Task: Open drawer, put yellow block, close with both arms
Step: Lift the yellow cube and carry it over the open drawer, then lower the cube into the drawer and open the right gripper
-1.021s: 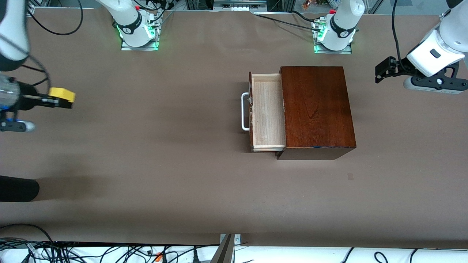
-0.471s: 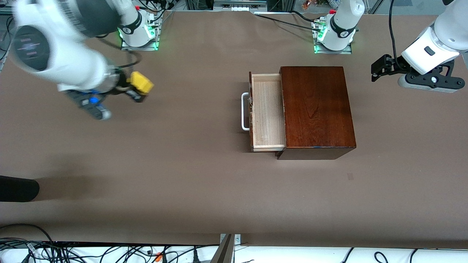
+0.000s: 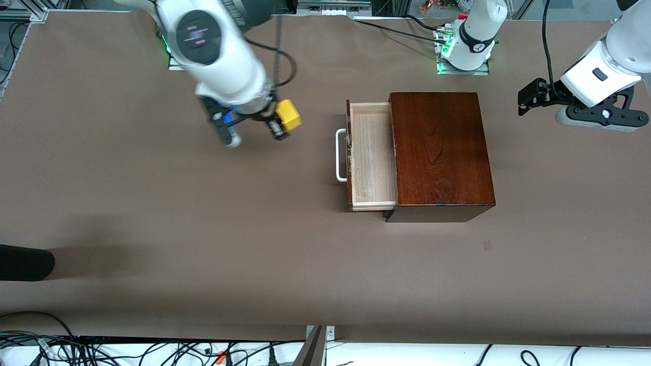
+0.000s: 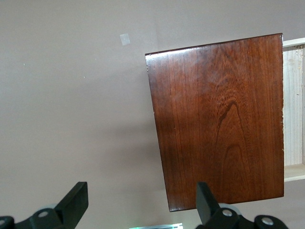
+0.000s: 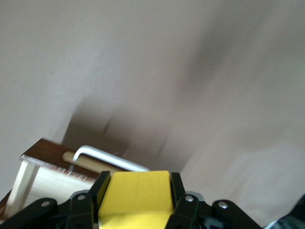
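The drawer (image 3: 372, 155) is pulled out of the wooden box (image 3: 440, 152), its tray bare. The yellow block (image 3: 288, 115) is clamped in the right gripper (image 3: 281, 123) above the counter (image 3: 203, 229), beside the drawer's handle (image 3: 339, 155). The left gripper (image 3: 529, 96) is spread wide, waiting above the counter at the left arm's end.

Box (image 3: 441, 152): right of frame centre, on the surface (image 3: 203, 229).
Drawer (image 3: 370, 155): pulled out from the box, toward frame left.
Right tool (image 3: 282, 122): upper centre, clamping yellow block (image 3: 288, 115).
Left tool (image 3: 529, 96): upper right, over the surface.

Glossy dark wooden box (image 3: 441, 152), pale raw-wood drawer (image 3: 371, 155), matt brown table (image 3: 203, 229).
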